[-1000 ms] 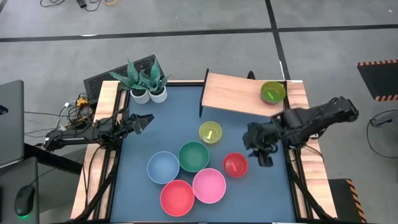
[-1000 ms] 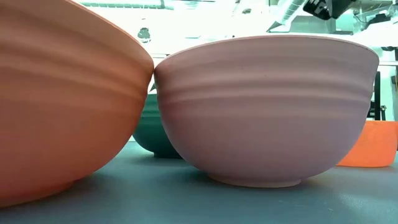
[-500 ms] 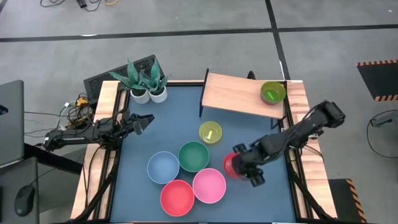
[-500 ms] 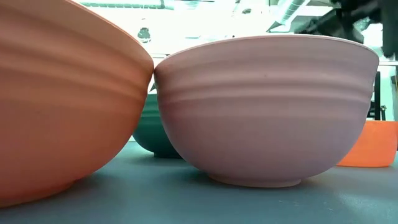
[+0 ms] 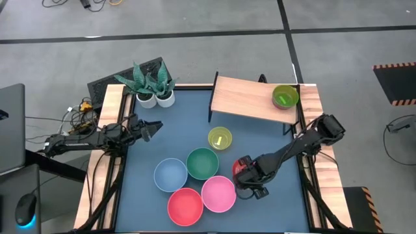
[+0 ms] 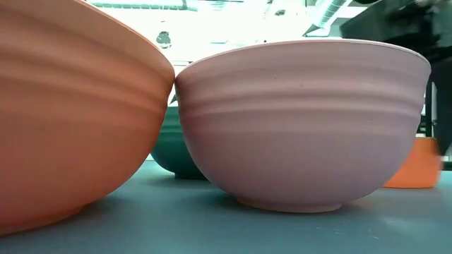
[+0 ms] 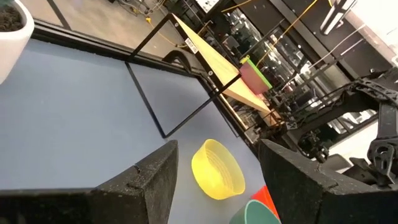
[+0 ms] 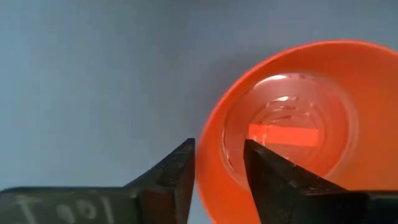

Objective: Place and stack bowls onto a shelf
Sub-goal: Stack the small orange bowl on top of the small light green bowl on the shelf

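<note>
My right gripper (image 5: 249, 181) is open and low over the small red bowl (image 5: 241, 169), which stands on the table right of the pink bowl (image 5: 218, 194). In the right wrist view its fingers straddle that bowl's rim (image 8: 205, 149). The blue bowl (image 5: 170, 174), the dark green bowl (image 5: 202, 163) and the large red bowl (image 5: 184, 205) stand clustered on the table, with the yellow bowl (image 5: 220, 138) farther back. A small green bowl (image 5: 285, 97) sits on the shelf (image 5: 244, 99). My left gripper (image 5: 148, 129) waits open at the table's left. My right gripper comes from above, slanting from the table's right, at the small red bowl's near-right rim (image 8: 203, 163). One finger (image 8: 267, 177) is inside the bowl and one finger (image 8: 177, 171) outside. Whether either touches the rim, I cannot tell. The bowl stands upright on the table.
Two white plant pots (image 5: 156, 97) stand at the far left corner. Wooden side rails (image 5: 112, 123) run along both table sides. The shelf's left half is bare board. In the low view the pink bowl (image 6: 304, 127) and the large red bowl (image 6: 70, 120) fill the foreground.
My right gripper has swung from the table's right side toward the near edge and leftward, and come down over the small red bowl. The bowls have stayed where they were.
</note>
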Tool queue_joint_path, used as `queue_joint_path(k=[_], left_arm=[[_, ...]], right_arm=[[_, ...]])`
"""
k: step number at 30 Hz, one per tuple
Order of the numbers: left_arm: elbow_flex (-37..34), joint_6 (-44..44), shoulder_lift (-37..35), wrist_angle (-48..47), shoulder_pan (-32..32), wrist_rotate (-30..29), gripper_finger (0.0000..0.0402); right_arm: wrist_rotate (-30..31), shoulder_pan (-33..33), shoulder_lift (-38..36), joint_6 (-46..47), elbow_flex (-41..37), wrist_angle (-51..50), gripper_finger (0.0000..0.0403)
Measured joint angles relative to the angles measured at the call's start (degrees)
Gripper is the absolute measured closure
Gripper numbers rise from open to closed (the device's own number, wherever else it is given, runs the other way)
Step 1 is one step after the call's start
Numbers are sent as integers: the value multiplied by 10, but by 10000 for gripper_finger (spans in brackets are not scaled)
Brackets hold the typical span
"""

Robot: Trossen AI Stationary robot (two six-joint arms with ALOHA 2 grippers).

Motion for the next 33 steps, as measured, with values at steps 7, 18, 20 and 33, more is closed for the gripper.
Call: queue_joint_path(k=[7, 18, 20, 33], left_arm=[[0, 0, 3, 0, 0, 0, 193], [0, 6, 7, 0, 0, -1, 193], [0, 5, 9, 0, 0, -1, 193], [0, -14, 14, 0, 0, -1, 193]], right_arm=[[-5, -13, -1, 23, 1, -6, 381], [-29, -19, -65, 101, 0, -35, 381], [-43, -20, -101, 109, 0, -43, 381], [-42, -105, -430, 192, 0, 84, 381]])
